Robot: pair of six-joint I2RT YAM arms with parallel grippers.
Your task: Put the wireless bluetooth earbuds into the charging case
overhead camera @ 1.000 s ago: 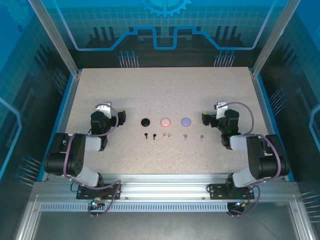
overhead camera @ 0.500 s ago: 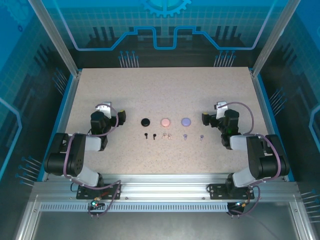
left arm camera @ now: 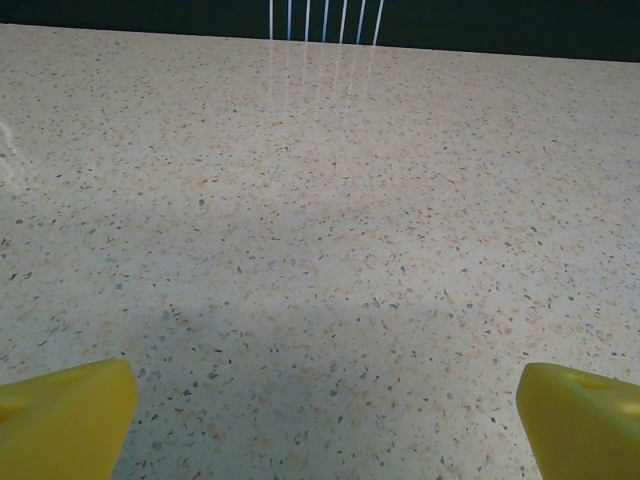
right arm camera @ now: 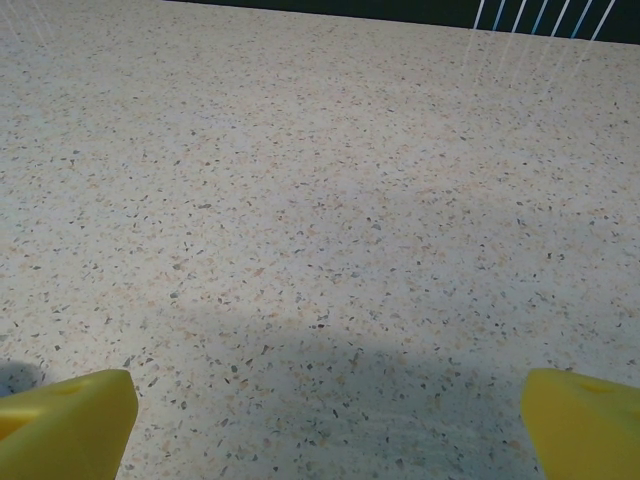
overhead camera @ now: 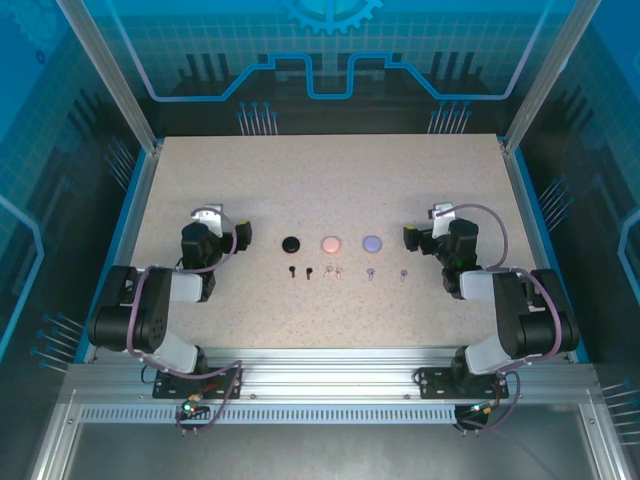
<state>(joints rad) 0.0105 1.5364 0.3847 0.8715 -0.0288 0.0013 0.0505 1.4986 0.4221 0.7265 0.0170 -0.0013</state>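
From the top external view, the left hand and the right hand hover above the left and right of the tabletop, each well apart from the things in the middle. Three round charging cases stand in a row there: the black case, the pink case and the lilac case. Just on their near side lie the black earbuds, the pink earbuds and the lilac earbuds. All six are loose on the tabletop and none is in a case, so I judge the task not yet begun. Whether the cases are open is too small to tell.

In the left wrist view, the yellow fingertips are spread wide with nothing between them.

In the right wrist view, the fingertips are likewise spread and empty.
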